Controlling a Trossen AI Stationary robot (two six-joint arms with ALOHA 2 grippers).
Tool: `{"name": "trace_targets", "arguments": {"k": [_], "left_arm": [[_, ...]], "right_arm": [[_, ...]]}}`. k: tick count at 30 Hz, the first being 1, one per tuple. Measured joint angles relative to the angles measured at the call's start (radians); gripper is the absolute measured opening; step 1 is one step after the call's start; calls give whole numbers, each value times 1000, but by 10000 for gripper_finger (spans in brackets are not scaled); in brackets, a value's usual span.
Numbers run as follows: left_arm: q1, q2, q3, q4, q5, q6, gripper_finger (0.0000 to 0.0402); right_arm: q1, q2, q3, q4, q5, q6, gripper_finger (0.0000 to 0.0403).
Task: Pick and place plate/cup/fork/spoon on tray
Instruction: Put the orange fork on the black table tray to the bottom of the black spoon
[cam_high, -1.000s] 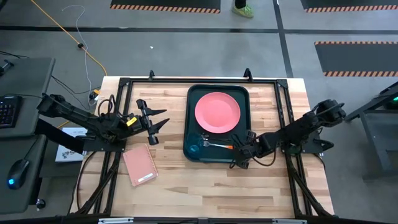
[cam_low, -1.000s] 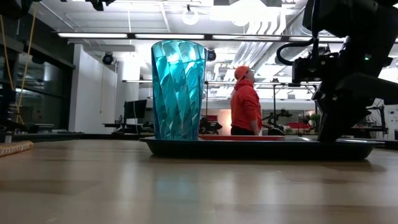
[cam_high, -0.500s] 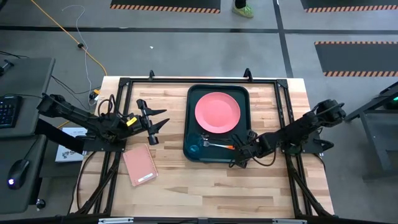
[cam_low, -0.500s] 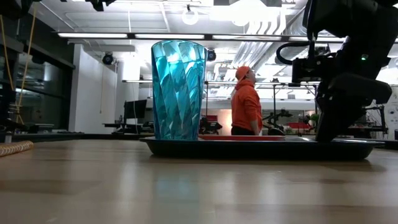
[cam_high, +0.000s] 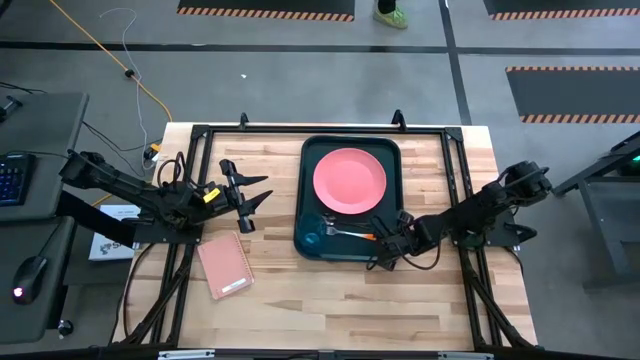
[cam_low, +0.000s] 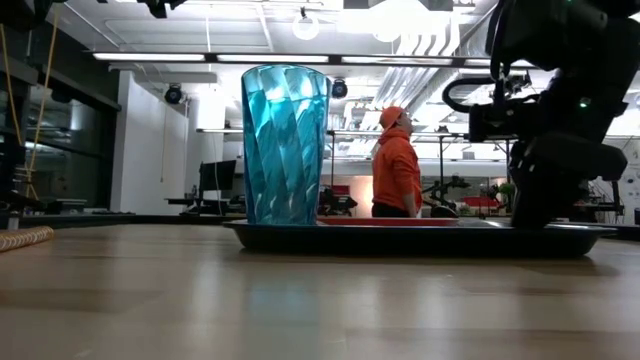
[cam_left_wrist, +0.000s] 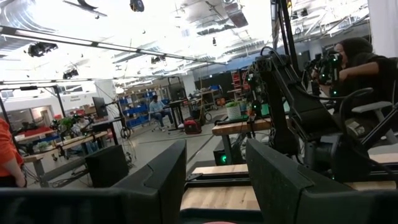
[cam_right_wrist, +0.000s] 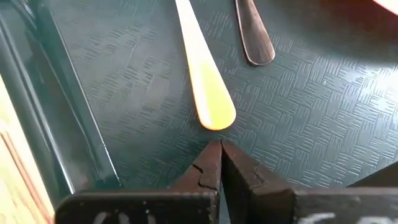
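The dark tray (cam_high: 305, 200) lies on the wooden table. On it are the pink plate (cam_high: 349, 179), the teal cup (cam_high: 313, 238), upright at its near left corner, the orange-handled fork (cam_high: 354, 233) and the dark spoon (cam_high: 331, 221). My right gripper (cam_right_wrist: 219, 152) is shut over the tray's near right part, just short of the fork's handle end (cam_right_wrist: 211, 112) and apart from it. The spoon's handle (cam_right_wrist: 255, 43) lies beside the fork. My left gripper (cam_high: 258, 195) is open and empty above the table, left of the tray.
A pink notebook (cam_high: 225, 265) lies on the table near the left arm. The tray's raised rim (cam_right_wrist: 56, 124) runs close to my right gripper. A person in an orange hoodie (cam_low: 396, 165) stands far behind the table.
My right gripper has shifted slightly over the tray's near right part, staying shut. The plate, cup, fork and spoon lie where they were.
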Motion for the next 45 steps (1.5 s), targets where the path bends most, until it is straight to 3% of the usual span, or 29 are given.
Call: {"name": "trace_targets", "arguments": {"k": [19,26,35,45], "left_arm": [[0,0,0,0,0,0,156],[0,0,0,0,0,0,156],[0,0,0,0,0,-7,156],[0,0,0,0,0,-8,156]], "right_arm": [[-18,0,-1,78,60,7,0],[-34,-15,11,78,64,-74,0],[-10,-28,33,19,-85,-86,0],[-19,-23,32,7,-65,-80,0]]}}
